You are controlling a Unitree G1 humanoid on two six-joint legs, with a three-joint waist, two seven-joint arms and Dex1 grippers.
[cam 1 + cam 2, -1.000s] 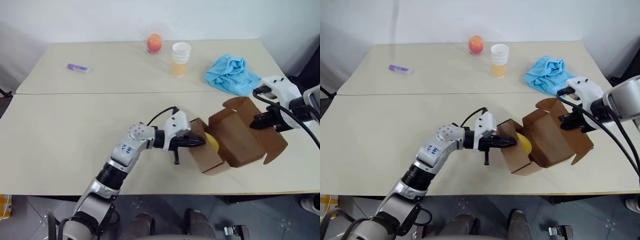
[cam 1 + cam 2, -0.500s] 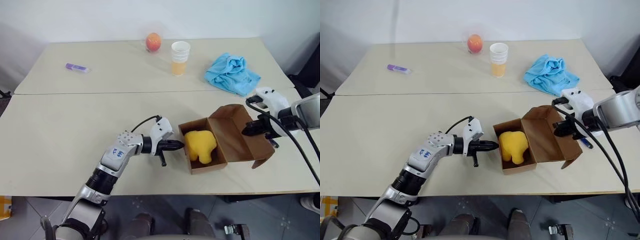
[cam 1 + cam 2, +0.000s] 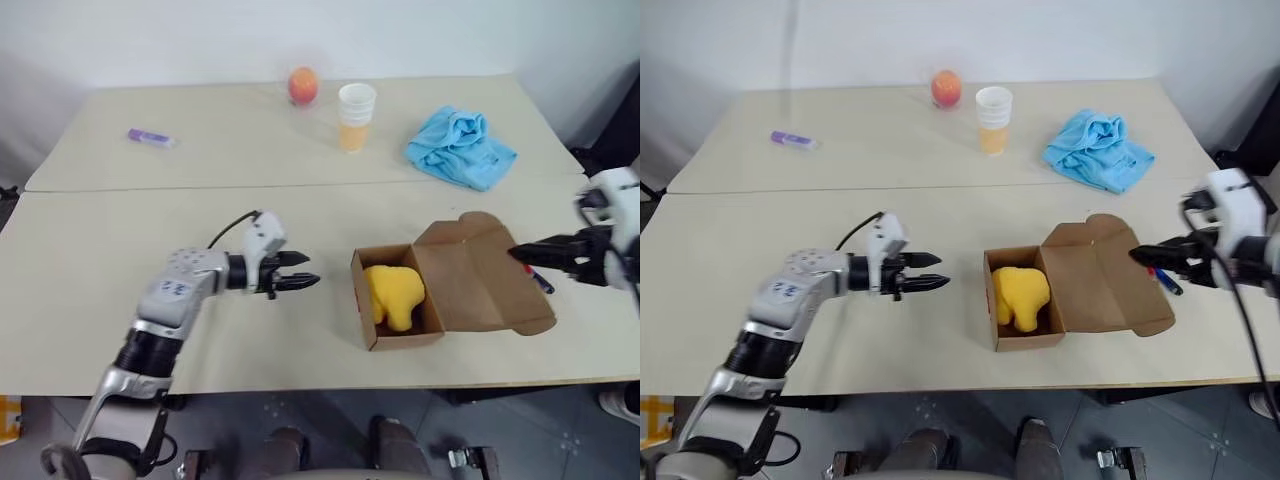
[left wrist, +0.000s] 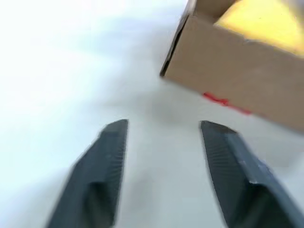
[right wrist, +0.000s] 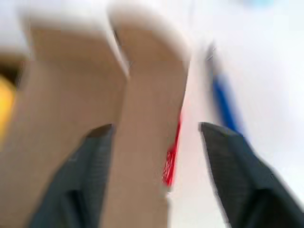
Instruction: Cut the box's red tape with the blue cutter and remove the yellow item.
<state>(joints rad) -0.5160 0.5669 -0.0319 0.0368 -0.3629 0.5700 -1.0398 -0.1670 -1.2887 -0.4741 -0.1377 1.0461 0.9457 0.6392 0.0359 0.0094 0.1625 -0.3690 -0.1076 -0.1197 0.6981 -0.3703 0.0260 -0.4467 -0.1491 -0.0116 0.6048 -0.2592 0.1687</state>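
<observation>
Yellow item (image 3: 395, 294) in open box (image 3: 455, 290), btwn both spread, empty grippers.

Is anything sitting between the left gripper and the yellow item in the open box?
Yes: the box's near side wall. The yellow item lies behind it, while the left gripper, fingers apart, points at that wall across bare table. From above, nothing covers the item.
</observation>
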